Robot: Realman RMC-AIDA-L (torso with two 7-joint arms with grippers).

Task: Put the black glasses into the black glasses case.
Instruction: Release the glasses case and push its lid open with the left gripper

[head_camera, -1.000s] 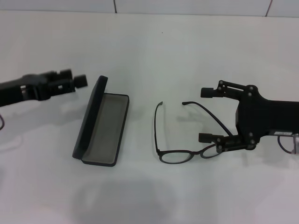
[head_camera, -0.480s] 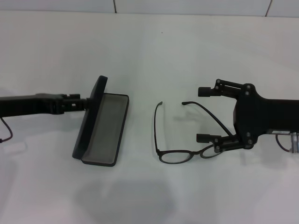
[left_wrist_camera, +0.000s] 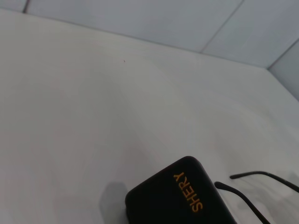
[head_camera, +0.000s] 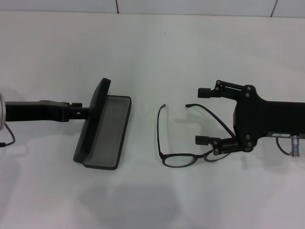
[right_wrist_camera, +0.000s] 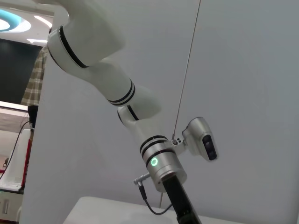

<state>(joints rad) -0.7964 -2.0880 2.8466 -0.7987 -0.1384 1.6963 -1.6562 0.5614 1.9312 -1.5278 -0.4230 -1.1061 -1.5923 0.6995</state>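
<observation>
Glasses (head_camera: pixel 190 136) lie unfolded on the table (head_camera: pixel 157 52), lenses toward the robot, temples pointing away. The right gripper (head_camera: pixel 202 116) hovers at their right side with fingers spread wide: one fingertip (head_camera: pixel 203 91) sits beyond the right temple's tip, the other (head_camera: pixel 202 140) just beside the right lens, so the right temple runs between them. The case (head_camera: pixel 101 126) lies open well off to the left of that gripper, grey lining up, lid raised on its far-left edge. The left gripper (head_camera: pixel 86 112) reaches in against the outside of that lid; its fingers are wide apart. In the left wrist view, the lid's end (left_wrist_camera: pixel 180 198) shows gold lettering, with the temple tips (left_wrist_camera: pixel 252 175) beyond it.
</observation>
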